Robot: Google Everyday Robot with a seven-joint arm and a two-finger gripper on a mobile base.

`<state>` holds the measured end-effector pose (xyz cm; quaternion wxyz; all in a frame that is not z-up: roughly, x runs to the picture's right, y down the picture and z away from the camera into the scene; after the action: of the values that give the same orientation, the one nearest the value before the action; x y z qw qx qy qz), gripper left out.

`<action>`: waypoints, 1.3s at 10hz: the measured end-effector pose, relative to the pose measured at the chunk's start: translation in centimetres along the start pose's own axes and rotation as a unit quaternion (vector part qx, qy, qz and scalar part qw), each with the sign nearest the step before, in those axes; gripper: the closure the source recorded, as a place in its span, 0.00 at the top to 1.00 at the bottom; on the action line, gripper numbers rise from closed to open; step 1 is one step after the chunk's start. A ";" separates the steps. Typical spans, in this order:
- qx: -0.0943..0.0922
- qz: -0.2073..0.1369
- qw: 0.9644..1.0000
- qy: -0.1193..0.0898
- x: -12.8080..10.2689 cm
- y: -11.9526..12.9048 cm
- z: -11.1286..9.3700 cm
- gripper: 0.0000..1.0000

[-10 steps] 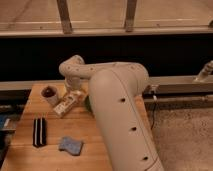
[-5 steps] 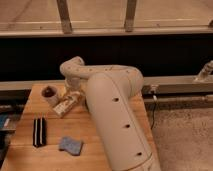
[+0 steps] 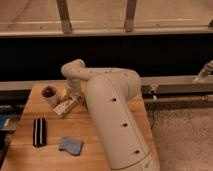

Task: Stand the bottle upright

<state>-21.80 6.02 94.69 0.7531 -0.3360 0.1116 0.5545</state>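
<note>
Reaching for the grasp, your tool hangs wide open and empty at the far left of the desk, just over the bottle lying flat beside the white cup, so next close on it and tip it upright.

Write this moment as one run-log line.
bottle: lying on table beside cup | gripper: open, over bottle | status: not yet upright

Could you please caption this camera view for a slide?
Claw poised at the lying bottle, beside the cup on a wooden table.
</note>
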 end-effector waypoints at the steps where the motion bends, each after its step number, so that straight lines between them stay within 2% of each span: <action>1: -0.002 -0.008 1.000 -0.001 -0.4 0.8 0.0 0.80; 5: -0.014 -0.055 0.998 -0.005 -2.5 4.7 -0.3 0.80; 7: -0.013 -0.073 0.997 -0.004 -2.3 5.5 -0.5 0.80; 9: -0.009 -0.075 0.997 -0.003 -1.5 4.9 -0.6 0.80; 12: -0.008 -0.035 0.999 -0.009 -0.1 0.7 -1.4 0.80; 13: -0.008 -0.029 0.999 -0.012 0.0 0.1 -1.5 0.80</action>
<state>-21.54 5.10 93.48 0.7674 -0.3384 0.0883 0.5373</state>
